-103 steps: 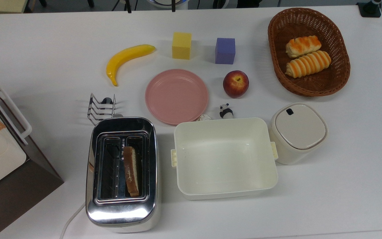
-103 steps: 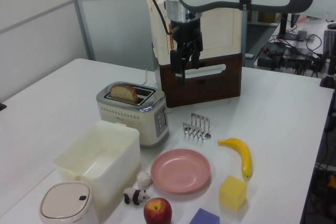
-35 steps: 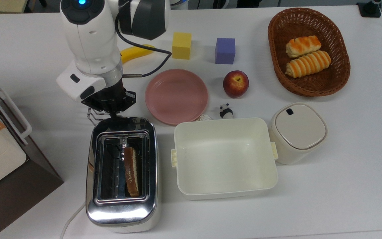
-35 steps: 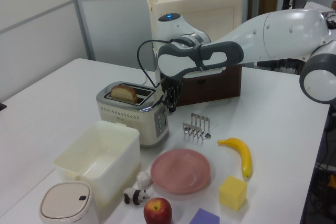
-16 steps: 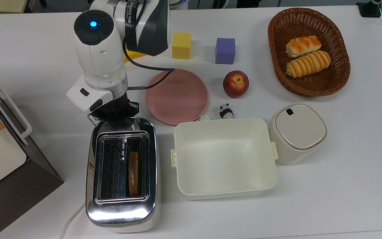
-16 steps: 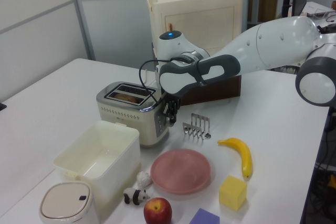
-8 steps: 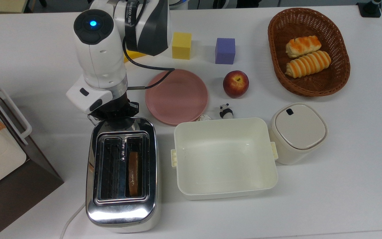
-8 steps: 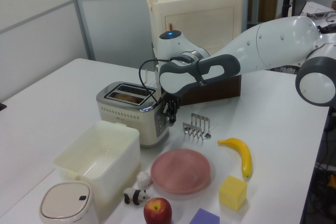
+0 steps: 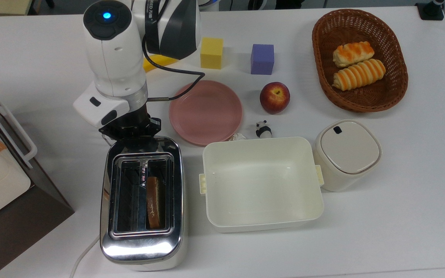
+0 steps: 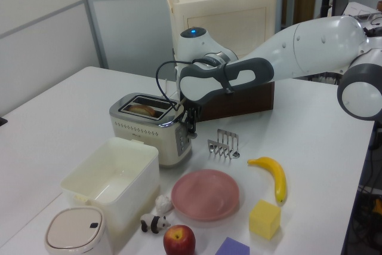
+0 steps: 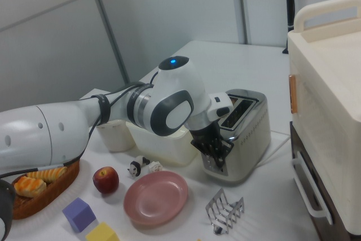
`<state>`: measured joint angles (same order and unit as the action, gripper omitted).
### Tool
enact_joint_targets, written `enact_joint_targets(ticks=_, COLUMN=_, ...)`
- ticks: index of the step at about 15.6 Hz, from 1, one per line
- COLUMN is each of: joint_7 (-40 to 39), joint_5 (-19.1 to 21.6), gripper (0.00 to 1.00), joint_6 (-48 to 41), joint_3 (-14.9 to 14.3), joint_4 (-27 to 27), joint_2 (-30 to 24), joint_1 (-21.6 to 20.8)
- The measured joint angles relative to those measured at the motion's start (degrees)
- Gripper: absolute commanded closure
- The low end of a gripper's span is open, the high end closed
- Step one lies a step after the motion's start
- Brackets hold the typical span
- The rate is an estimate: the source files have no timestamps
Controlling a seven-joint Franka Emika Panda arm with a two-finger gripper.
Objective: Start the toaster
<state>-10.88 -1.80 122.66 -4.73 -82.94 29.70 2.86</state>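
The toaster (image 9: pixel 142 200) is shiny chrome with rounded corners and two dark slots. It stands on the white table (image 9: pixel 400 193), near the edge at the bottom of the top view, with a brown slice (image 9: pixel 153 202) sunk in one slot. The black hand (image 10: pixel 191 126) is at its end panel; its fingers are shut, with nothing between them. A smooth cream tub (image 9: pixel 262 183) stands just beside the toaster.

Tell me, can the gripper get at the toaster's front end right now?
Probably yes. The gripper already sits against the control end of the toaster, and nothing stands between them; the wire rack is off to the side.
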Motion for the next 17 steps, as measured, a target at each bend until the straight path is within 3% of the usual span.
enact_joint_targets(ticks=14, joint_7=2.6, joint_5=0.0, gripper=1.00, joint_6=-12.3, joint_3=0.5, joint_4=2.0, joint_2=-7.6, joint_1=-3.1)
enact_joint_targets(ticks=17, joint_7=4.9, joint_5=0.0, gripper=0.87, joint_6=-16.3, joint_3=0.5, joint_4=3.6, joint_2=-9.7, joint_1=-4.2)
